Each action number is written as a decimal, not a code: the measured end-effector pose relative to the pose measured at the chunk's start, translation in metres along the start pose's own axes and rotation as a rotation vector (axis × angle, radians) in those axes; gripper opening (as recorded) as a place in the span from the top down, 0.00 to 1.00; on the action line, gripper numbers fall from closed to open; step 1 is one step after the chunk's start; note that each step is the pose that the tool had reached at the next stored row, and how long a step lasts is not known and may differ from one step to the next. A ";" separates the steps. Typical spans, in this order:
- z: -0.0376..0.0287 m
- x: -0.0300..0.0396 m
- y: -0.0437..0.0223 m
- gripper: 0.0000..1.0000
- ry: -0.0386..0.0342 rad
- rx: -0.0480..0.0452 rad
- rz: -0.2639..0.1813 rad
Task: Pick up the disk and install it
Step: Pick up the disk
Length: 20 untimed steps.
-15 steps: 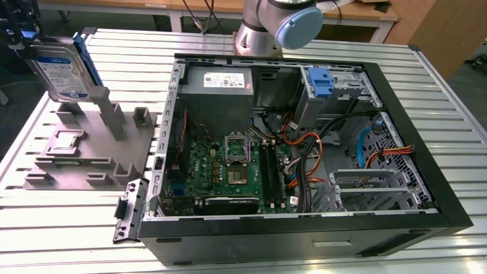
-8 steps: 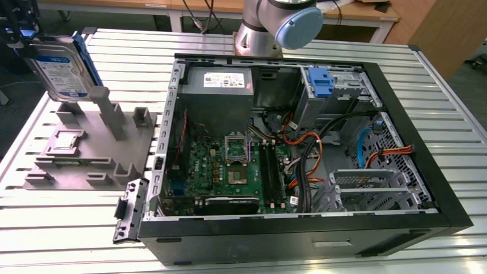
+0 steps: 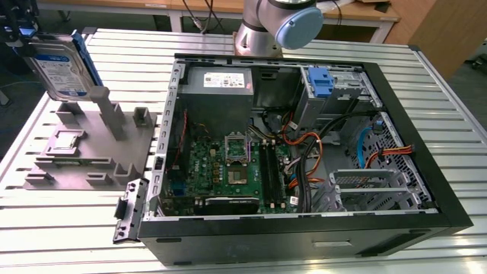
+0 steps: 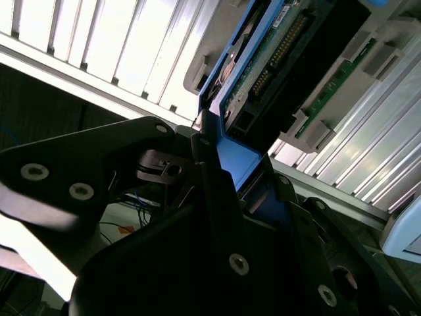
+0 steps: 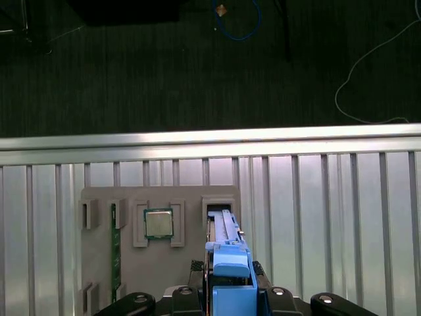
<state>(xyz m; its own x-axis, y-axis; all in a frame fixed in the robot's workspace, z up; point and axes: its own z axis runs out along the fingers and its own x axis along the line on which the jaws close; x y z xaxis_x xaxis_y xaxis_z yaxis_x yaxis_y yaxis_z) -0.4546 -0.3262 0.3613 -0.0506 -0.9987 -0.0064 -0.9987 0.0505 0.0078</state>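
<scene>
Claw (image 5: 230, 296) squeezed tight on the disk (image 3: 61, 68), gripping its blue edge. Disk stands up tall, long side up and down, over the grey stand (image 3: 91, 148). Open computer box (image 3: 304, 142) sits well away, toward the exterior view's right

Table (image 3: 45, 228) underneath it all, holder block (image 3: 91, 151) on it at the exterior view's left, disk (image 3: 65, 68) upright at its far end, computer case (image 3: 304, 231) just beside on the exterior view's right, arm base (image 3: 259, 34) behind the case.
</scene>
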 end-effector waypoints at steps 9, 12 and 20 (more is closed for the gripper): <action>-0.0055 0.0000 0.0000 0.64 0.0000 0.0001 0.000; -0.0079 0.0000 0.0001 0.64 -0.0001 0.0001 0.000; -0.0095 -0.0001 0.0001 0.64 -0.0008 0.0000 0.000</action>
<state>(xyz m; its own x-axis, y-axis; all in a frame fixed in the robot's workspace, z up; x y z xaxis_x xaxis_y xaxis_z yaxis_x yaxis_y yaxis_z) -0.4546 -0.3262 0.3708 -0.0506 -0.9987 -0.0072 -0.9987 0.0505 0.0078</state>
